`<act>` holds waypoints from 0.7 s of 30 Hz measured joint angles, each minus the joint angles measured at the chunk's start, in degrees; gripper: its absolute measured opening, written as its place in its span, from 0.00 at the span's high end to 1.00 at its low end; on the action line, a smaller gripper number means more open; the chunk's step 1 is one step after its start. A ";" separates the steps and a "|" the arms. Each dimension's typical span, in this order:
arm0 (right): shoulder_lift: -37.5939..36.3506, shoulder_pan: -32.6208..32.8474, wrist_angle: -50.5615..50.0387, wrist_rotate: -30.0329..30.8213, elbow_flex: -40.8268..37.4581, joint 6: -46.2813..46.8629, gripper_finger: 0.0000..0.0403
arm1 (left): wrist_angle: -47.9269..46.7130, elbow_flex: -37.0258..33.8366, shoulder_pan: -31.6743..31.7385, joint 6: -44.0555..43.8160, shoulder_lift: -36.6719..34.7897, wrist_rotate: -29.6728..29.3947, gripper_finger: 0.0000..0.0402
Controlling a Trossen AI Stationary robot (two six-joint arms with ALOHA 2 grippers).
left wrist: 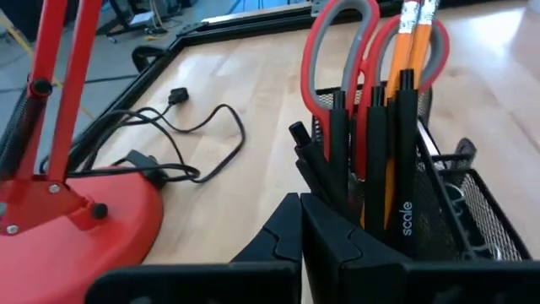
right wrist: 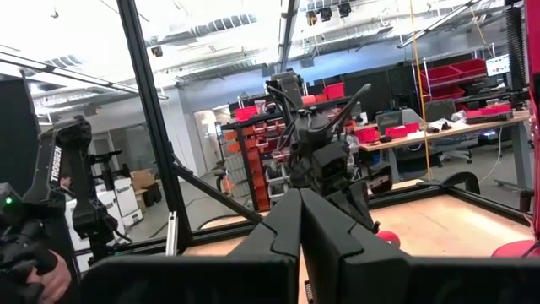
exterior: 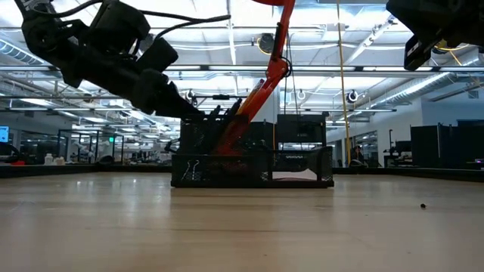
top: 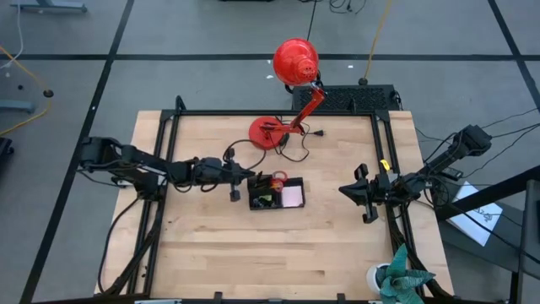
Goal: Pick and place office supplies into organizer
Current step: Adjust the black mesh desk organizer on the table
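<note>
The left hand (top: 235, 175) sits just beside the tall section of the small black mesh organizer (top: 275, 194), its two dark fingers (left wrist: 291, 241) pressed together with nothing between them: clenched and empty. Directly ahead of its fingertips stand the red-handled scissors (left wrist: 342, 59), two orange pencils (left wrist: 415, 51) and the black pens (left wrist: 396, 160), all upright in the tall compartment. The nearest pen leans toward the hand and appears to touch, or nearly touch, the fingertips. Beyond the tall section, the low flat part holds a pink square sticky-note pad (top: 292, 196), and small black clips (exterior: 189, 172) show through the mesh in the low view.

No loose supplies show on the wooden counter (top: 211, 253), so the sorting looks finished or nearly so, and the step in hand seems to be clearing away from the organizer. To do that well, the hand should back off along its own axis, away from the pens, rather than sweep sideways; a sideways move could catch the leaning pen and tip the light tray. The red desk lamp (top: 295, 61) has its base and black cord (left wrist: 186, 143) just to one side of the hand, so the retreat should avoid snagging the cord.

The right hand (top: 364, 194) waits well apart on the far side of the organizer, fingers closed on nothing.
</note>
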 joint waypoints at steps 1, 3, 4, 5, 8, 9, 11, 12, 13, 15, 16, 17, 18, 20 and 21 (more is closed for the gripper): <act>0.00 0.00 0.00 0.00 -0.01 0.00 1.00 | -0.12 -0.04 0.02 0.65 -0.46 0.04 0.99; 0.01 0.00 -0.01 0.00 0.00 0.18 1.00 | -0.40 -0.20 0.04 2.47 -1.85 0.04 0.99; 0.02 0.01 -0.08 0.00 0.00 0.43 1.00 | -0.82 -0.28 0.04 3.42 -2.76 -0.08 0.99; 0.02 0.01 -0.22 0.00 0.01 0.70 1.00 | -1.41 -0.36 0.05 4.28 -3.89 -0.52 0.99; 0.04 0.01 -0.87 -0.02 0.01 0.83 1.00 | -1.43 -0.41 0.07 5.02 -8.08 -2.23 0.97; 0.03 0.00 -0.90 -0.02 0.01 0.85 1.00 | -1.79 -0.39 0.05 4.61 -9.69 -2.29 0.97; 0.02 0.01 -1.21 -0.02 0.01 0.85 1.00 | -2.61 -0.28 -0.61 3.66 -12.09 -1.28 0.97; 0.02 0.00 -1.38 -0.02 0.00 0.85 1.00 | -3.87 -0.28 -1.29 3.22 -13.18 -0.54 0.98; 0.02 0.01 -1.62 -0.01 0.01 0.85 1.00 | -5.06 -0.28 -2.23 2.64 -14.06 -0.19 0.99; 0.02 0.00 -2.23 0.11 0.01 0.84 1.00 | -6.19 -0.26 -4.31 1.21 -14.93 1.75 0.99; 0.02 0.02 -2.46 0.15 0.01 0.85 1.00 | -6.72 -0.26 -5.57 0.30 -14.94 3.16 0.99; 0.02 0.01 -2.61 0.15 0.01 0.85 1.00 | -7.40 -0.26 -7.12 -0.42 -14.67 4.39 0.98; 0.02 0.00 -2.70 0.17 0.01 0.85 1.00 | -7.65 -0.26 -8.73 -1.24 -14.00 5.14 0.98; 0.02 0.01 -2.87 0.17 0.01 0.84 1.00 | -7.30 -0.24 -12.29 -2.28 -12.14 5.20 0.98; 0.02 0.01 -2.89 0.17 0.01 0.85 1.00 | -7.17 -0.24 -14.09 -2.91 -11.19 4.65 0.99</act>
